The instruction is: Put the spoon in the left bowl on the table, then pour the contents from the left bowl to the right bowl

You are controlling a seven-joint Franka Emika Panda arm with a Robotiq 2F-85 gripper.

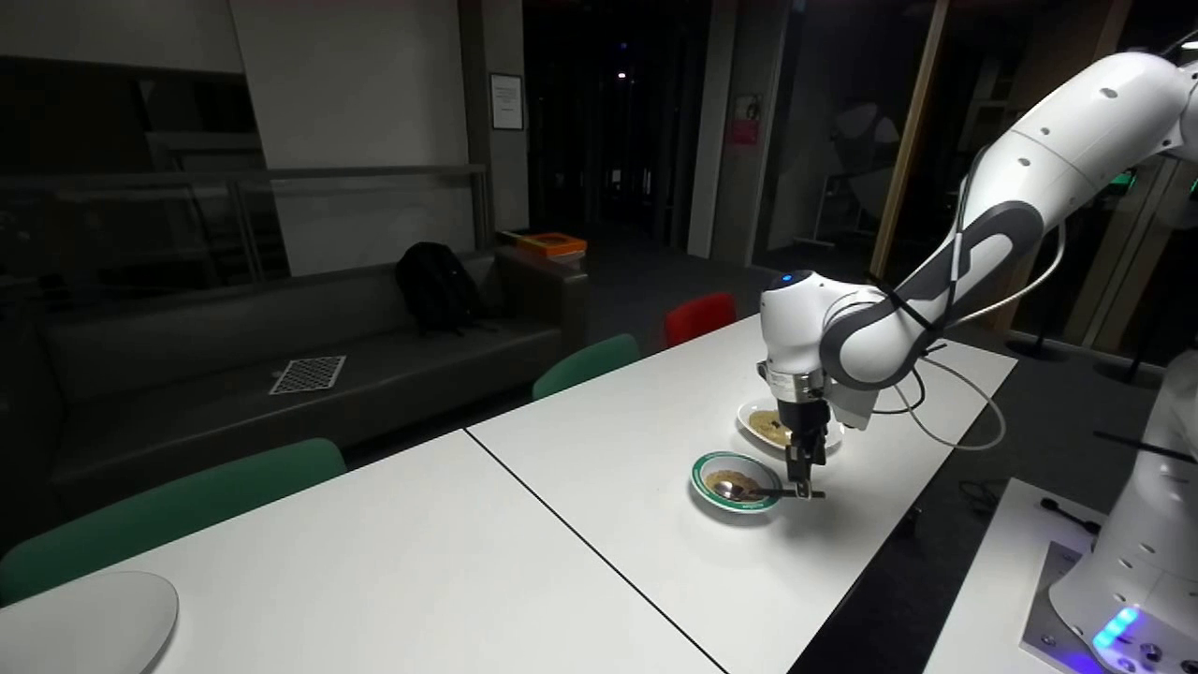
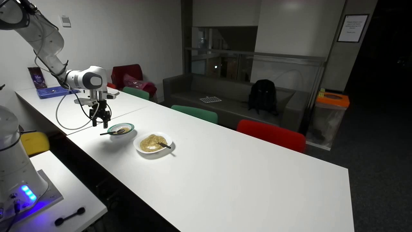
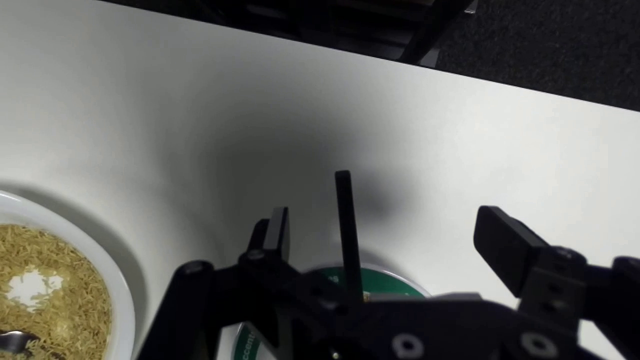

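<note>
The left bowl (image 1: 739, 506) has a green rim and holds the contents (image 1: 716, 480), tan grains. Inside it rests the spoon (image 2: 107, 133), its head on the grains and its dark handle jutting over the rim towards the robot. In the wrist view my gripper (image 3: 382, 225) is open, with the spoon's handle (image 3: 348, 225) running between its fingers, nearer the one on the left and apart from both. An exterior view has the gripper (image 2: 99, 125) low over the handle. The right bowl (image 2: 137, 145), white and wider, also holds tan grains. My gripper's body covers most of the left bowl in the wrist view.
A dark-handled utensil (image 2: 164, 145) lies in the right bowl, which stands close beside the left one on the white table (image 2: 231, 180). Further along are a blue tray (image 2: 56, 92) and a pale plate (image 1: 84, 622). Green and red chairs (image 2: 272, 135) line the far edge.
</note>
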